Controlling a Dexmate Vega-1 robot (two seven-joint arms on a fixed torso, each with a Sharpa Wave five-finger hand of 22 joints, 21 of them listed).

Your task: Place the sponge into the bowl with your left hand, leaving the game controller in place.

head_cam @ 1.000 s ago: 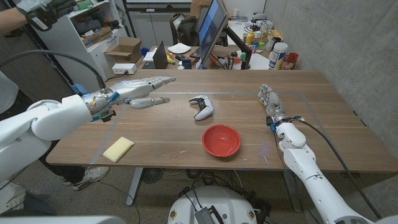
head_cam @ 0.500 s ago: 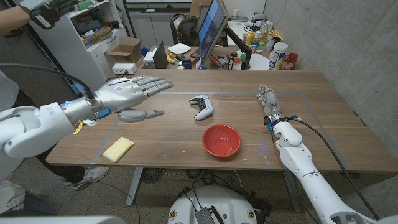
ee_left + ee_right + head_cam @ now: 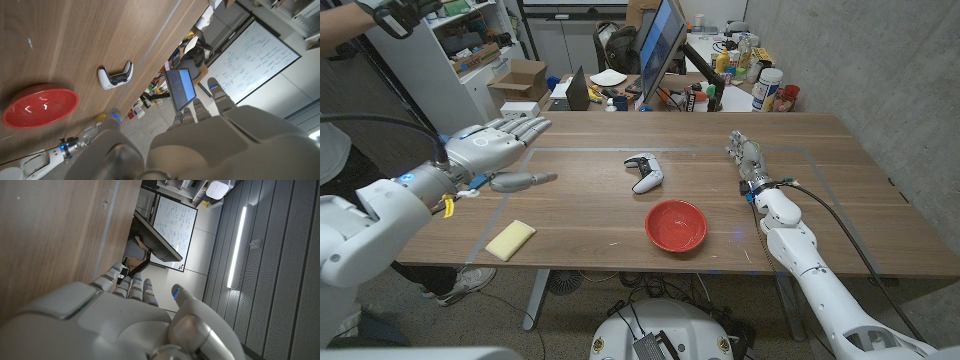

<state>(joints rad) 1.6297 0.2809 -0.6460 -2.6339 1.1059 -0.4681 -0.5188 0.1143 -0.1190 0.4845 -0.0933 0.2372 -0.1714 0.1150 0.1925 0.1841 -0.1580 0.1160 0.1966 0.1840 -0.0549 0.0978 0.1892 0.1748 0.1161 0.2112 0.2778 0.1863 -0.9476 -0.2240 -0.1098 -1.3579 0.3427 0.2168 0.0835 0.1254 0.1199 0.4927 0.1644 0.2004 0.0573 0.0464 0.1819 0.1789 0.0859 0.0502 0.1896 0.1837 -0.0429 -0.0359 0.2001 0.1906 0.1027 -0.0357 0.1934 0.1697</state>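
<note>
A pale yellow sponge [image 3: 510,240] lies near the table's front left edge. A red bowl [image 3: 676,225] sits near the front middle, also seen in the left wrist view as the red bowl [image 3: 39,106]. The white game controller [image 3: 644,171] lies behind the bowl, and the controller [image 3: 115,77] shows in the left wrist view too. My left hand [image 3: 498,152] hovers open above the table's left side, behind the sponge, fingers spread and holding nothing. My right hand [image 3: 747,156] is open at the right side of the table, fingers straight, apart from everything.
A monitor [image 3: 660,45], bottles and clutter stand behind the table's far edge. A laptop [image 3: 578,90] and cardboard box [image 3: 518,78] sit at the back left. A person's gloved hand [image 3: 405,12] shows at the top left. A thin tape line [image 3: 495,210] marks the tabletop.
My left hand has pulled back to the left and toward me, away from the controller. The right hand has shifted slightly toward the far edge. Sponge, bowl and controller have not moved.
</note>
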